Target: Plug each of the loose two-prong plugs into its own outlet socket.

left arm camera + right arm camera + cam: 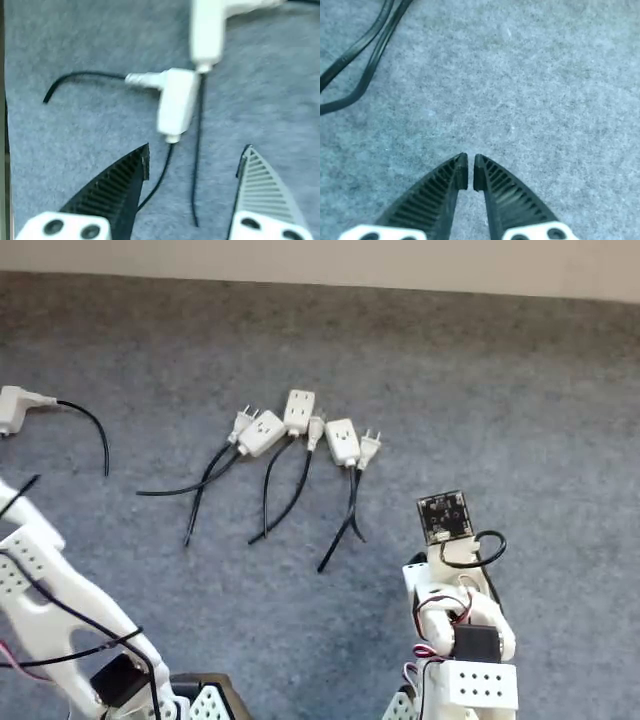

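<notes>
The left pincer [196,148] hangs partly open and empty over the counter [75,40]. Just ahead of its tips lies a white connector [175,102], plug or socket unclear, its long axis pointing back at the pincer. The right pincer [470,172] is nearly closed on nothing. Beyond it, mid-counter, lies the nearest loose plug [368,448], prongs toward the far edge, beside a socket [342,440].

We see soft, even daylight across the grey felt-like worktop [520,390]. The white plastic outlet sockets [300,410] and thin black cords [285,502] cast only faint, short shadows. In the left wrist view, one white plastic connector body [207,30] glows almost washed out.
</notes>
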Available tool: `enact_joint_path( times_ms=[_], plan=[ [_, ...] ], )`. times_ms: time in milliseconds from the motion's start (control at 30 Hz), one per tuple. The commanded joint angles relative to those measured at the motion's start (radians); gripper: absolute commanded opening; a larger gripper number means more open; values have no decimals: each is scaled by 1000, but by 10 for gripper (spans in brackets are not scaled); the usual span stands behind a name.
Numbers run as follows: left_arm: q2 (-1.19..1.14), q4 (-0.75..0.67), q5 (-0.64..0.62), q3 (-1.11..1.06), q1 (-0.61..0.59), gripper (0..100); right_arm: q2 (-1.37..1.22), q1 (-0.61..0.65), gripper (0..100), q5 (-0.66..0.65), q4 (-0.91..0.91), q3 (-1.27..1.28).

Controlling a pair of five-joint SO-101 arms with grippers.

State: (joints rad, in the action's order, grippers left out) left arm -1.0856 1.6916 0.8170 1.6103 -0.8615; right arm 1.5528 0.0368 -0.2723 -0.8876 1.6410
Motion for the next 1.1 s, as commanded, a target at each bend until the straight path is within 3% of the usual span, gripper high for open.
enact_joint_path(
  times_ms=[0,200,367,600,800,967,1067],
  plan=[
    [156,72,-44,50,183,287,16,2,33,5,21,12],
    [182,77,-319,-42,452,287,16,2,33,5,22,13],
    [182,71,-327,-332,720,287,16,2,33,3,22,13],
    [176,69,-327,-357,943,221,16,2,33,-25,27,13],
    [174,31,-334,-360,1003,201,16,2,33,-25,27,13],
    [160,-157,-574,-378,989,204,16,4,33,-25,25,13],
    [113,-216,-594,-389,997,204,16,4,33,-25,24,13]
  ],
)
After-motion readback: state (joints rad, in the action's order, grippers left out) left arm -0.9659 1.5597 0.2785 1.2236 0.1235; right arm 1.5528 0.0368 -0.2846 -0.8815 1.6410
